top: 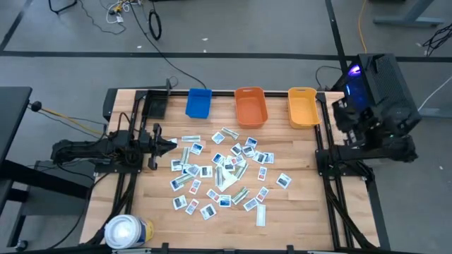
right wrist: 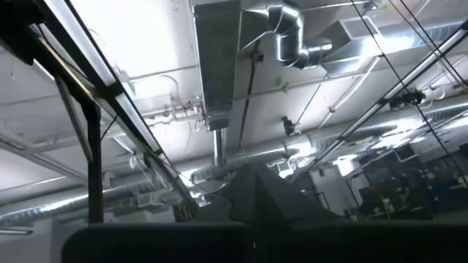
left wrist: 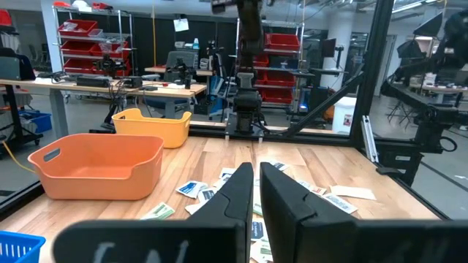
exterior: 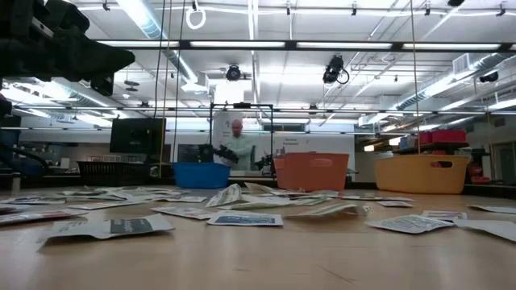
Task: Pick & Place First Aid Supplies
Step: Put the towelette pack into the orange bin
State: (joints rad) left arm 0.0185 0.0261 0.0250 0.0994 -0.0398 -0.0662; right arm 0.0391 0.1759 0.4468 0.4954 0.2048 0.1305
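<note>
The first aid supplies (top: 220,173) are many small flat packets, white with blue or red print. They lie scattered on the middle of the wooden table, and the left wrist view shows some of these packets (left wrist: 194,188) too. My left gripper (top: 171,143) is level at the table's left edge, just left of the nearest packets. Its fingers (left wrist: 241,191) stand almost together with nothing between them. My right gripper (right wrist: 252,193) is shut and empty. It is raised at the table's right edge (top: 344,111), points up at the ceiling, and is well clear of the packets.
Blue (top: 199,103), orange (top: 251,107) and yellow (top: 303,107) bins stand in a row along the far edge. A large white tub stands at the near left corner. A person (exterior: 235,147) stands beyond the table's far side. Bare wood shows near the front edge.
</note>
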